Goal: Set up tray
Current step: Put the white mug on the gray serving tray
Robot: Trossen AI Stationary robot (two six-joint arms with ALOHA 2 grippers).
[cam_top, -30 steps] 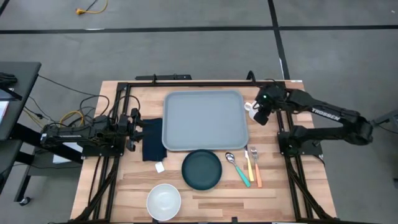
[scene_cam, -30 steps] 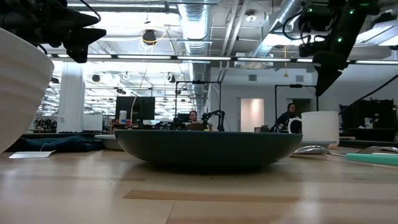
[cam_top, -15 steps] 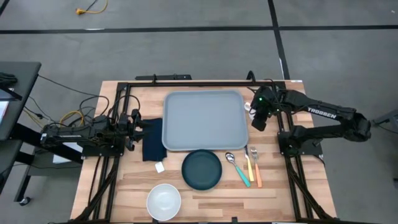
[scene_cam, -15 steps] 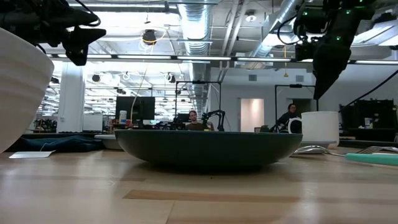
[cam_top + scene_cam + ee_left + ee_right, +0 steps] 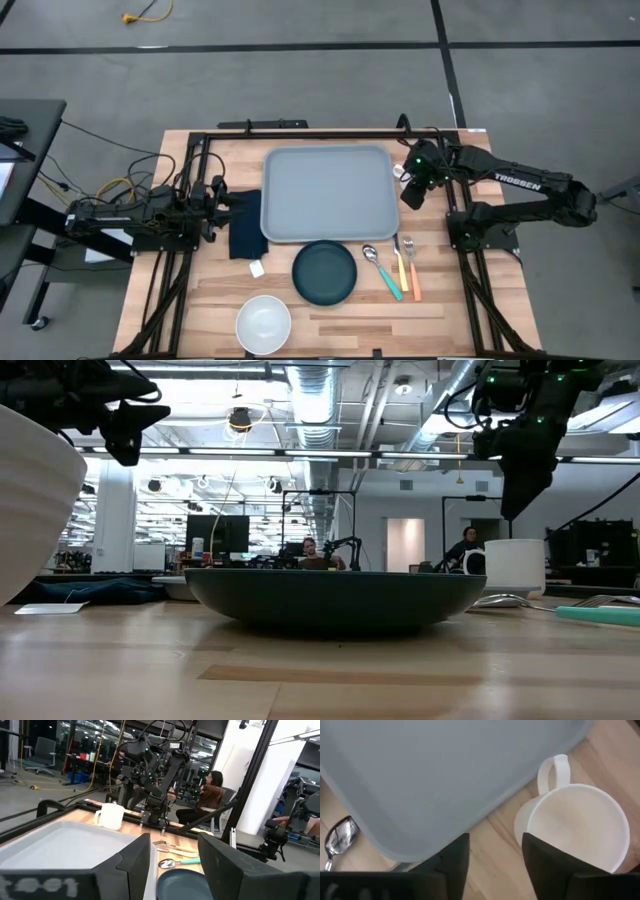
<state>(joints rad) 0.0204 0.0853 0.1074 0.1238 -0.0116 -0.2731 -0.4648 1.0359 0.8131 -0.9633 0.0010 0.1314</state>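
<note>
Right tool (image 5: 412,189) hovers just off the tray's (image 5: 328,194) right edge, fingers spread with nothing between them, looking down on the white mug (image 5: 575,827) that stands on the tabletop (image 5: 340,320) beside that same edge. Left tool (image 5: 172,865) waits on the tray's opposite side, over the dark napkin (image 5: 244,226), open and holding nothing.

The risks, as I read them: the mug stands very close to the tray rim, handle turned toward it, so a finger dropping on that side could hit the rim or catch the handle and tip the mug. A finger skidding off the mug wall could knock it off toward the tabletop's edge. There is little room for error on the tray side.

The tray itself: a wide, pale grey-blue rectangle with rounded corners and a low raised rim, lying flat mid-tabletop, with nothing on it. Outward from it, the teal plate (image 5: 324,272) touches or slightly overlaps the tray's near edge; the spoon (image 5: 380,268), fork (image 5: 410,266) and another piece of cutlery lie just off its near right corner; the white bowl (image 5: 263,323) sits well apart, beyond the plate.
</note>
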